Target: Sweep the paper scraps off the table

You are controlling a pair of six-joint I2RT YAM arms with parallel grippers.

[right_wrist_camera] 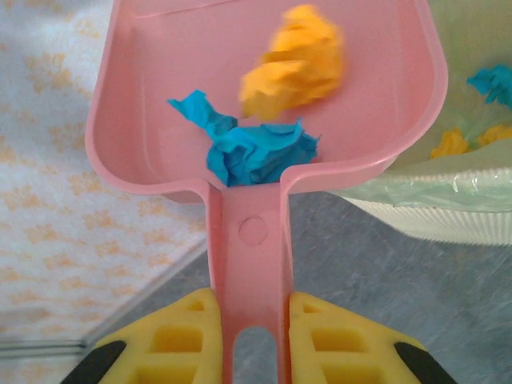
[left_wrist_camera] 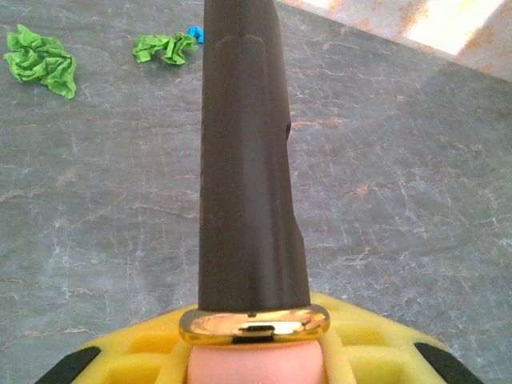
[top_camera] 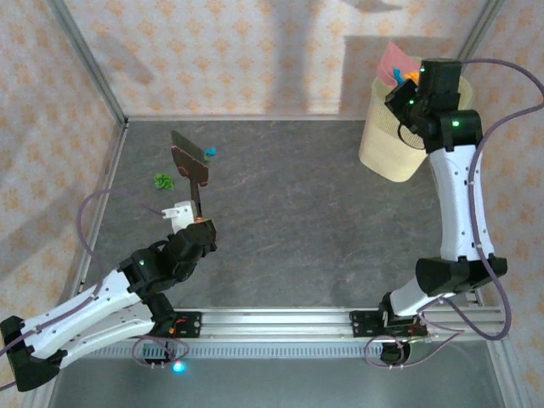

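Peach patterned walls [top_camera: 212, 51] ring the dark grey, stone-veined bench [top_camera: 323, 204]. The job looks mostly done. The right gripper [right_wrist_camera: 248, 332], clamped on the smooth pink plastic dustpan [right_wrist_camera: 152, 104], holds crumpled orange and blue paper scraps [right_wrist_camera: 260, 152] at the ribbed cream bin [top_camera: 387, 149]. Green wads [left_wrist_camera: 42, 62] and one blue bit [top_camera: 210, 153] lie unswept beside the dark brush [left_wrist_camera: 248, 160], whose handle the left gripper [top_camera: 201, 229] clasps tight.

This looks like a robot lab. Two robot arms [top_camera: 455, 204] are bolted to the near edge of a grey table [top_camera: 323, 212], boxed in by metal rails [top_camera: 280, 319] and papered walls [top_camera: 229, 59].
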